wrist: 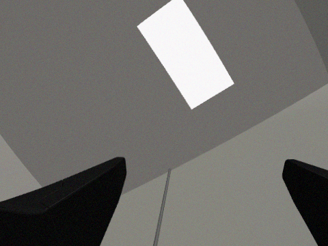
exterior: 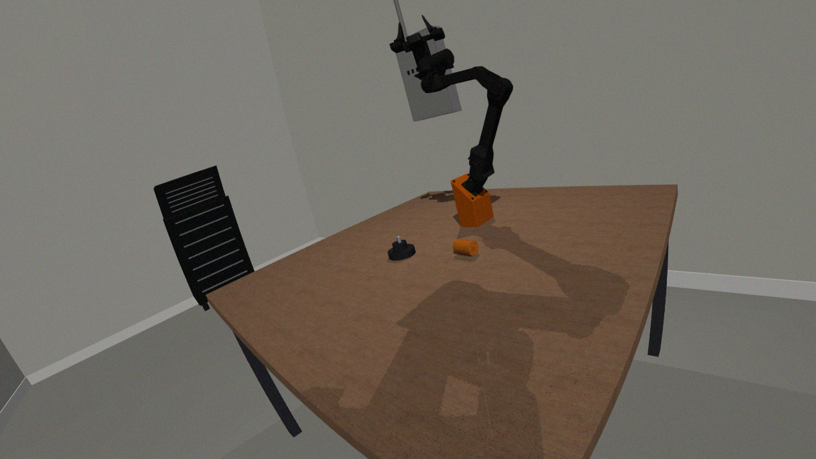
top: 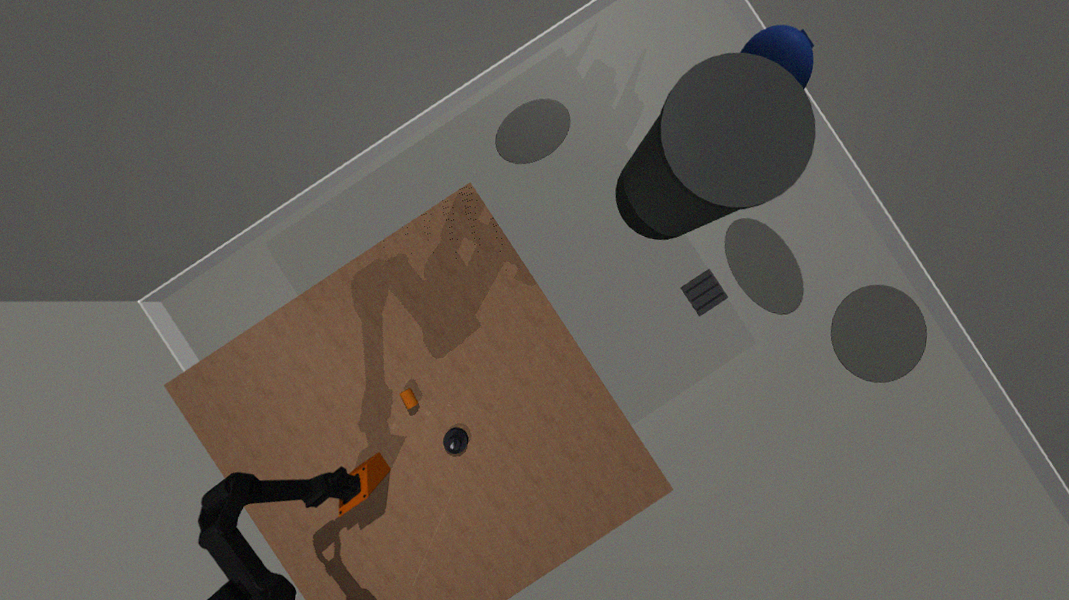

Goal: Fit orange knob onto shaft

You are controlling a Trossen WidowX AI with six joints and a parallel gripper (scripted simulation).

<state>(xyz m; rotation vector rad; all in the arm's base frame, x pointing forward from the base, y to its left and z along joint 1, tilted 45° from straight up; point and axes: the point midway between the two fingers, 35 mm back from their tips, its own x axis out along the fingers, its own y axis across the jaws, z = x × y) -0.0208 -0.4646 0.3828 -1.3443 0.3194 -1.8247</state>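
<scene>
The orange knob (top: 409,399) (exterior: 465,247) lies on its side on the table. Its hole cannot be made out. The round black pedestal (top: 447,449) (exterior: 401,252) stands a short way from the knob, with the silver shaft (exterior: 398,239) upright on top. The shaft's flat side is too small to tell. My gripper (exterior: 411,20) (wrist: 205,168) is open and empty, raised high above the table and pointing upward. The wrist view shows its two black fingers wide apart against the ceiling and wall. In the top view the gripper is outside the frame.
The brown table (top: 552,498) (exterior: 319,296) carries the arm's orange base (top: 376,476) (exterior: 475,211), which stands near the knob. Broad arm shadows fall across the tabletop. A black slatted object (exterior: 208,240) stands beyond the table. A large dark cylinder (top: 738,129) shows in the top view.
</scene>
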